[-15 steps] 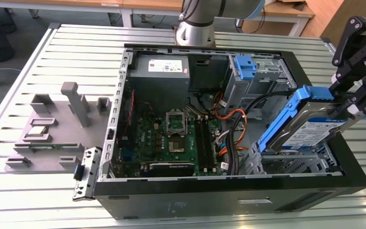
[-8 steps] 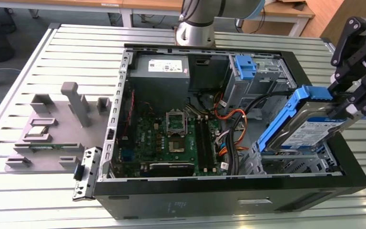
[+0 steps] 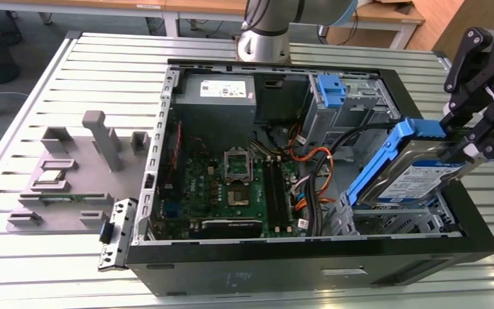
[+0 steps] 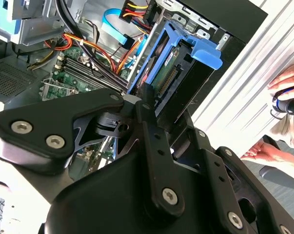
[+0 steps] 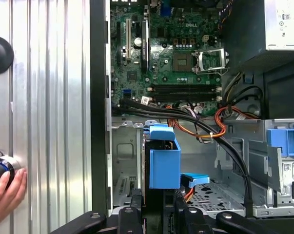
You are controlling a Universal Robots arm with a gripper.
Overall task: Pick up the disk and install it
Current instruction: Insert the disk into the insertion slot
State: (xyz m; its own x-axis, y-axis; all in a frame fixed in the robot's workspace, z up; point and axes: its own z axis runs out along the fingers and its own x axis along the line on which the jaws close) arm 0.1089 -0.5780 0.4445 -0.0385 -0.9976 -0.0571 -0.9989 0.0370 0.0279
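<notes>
Gripper (image 3: 458, 147) is clenched on the disk (image 3: 406, 170). The disk hangs tilted in the air just over the drive cage (image 3: 397, 219), at the corner of the PC case (image 3: 316, 264) on the exterior view's right. Can't tell if its low corner touches the cage. The blue handle (image 3: 419, 127) is at the top end and the label side faces the exterior cam.

In the first wrist view the disk (image 5: 164, 163) shows edge-on between the fingers (image 5: 136, 214), w/ the open bay beyond it. So the grip looks to be across the two broad faces. In the second wrist view the disk (image 4: 168, 73) shows its connector edge, and the handle (image 4: 207, 51) is at the end next to the gripper (image 4: 164, 114).

Handling, my read:
- Metal drive body: dense, rigid, heavy for its size, no flex.
- Plastic carrier: thinner, smooth, prob. some give, so it could slip or twist if pinched on the rails alone.
- Best hold: flat faces or long sides near the middle, so the wt stays balanced.
- Keep off the connector edge and board side.
- Shock-sensitive, so no knocks vs. the cage walls.
- Cables (image 3: 316, 161) beside the cage could snag.

A person's hand (image 5: 5, 187) rests on the table (image 5: 49, 97), well apart from the disk.
</notes>
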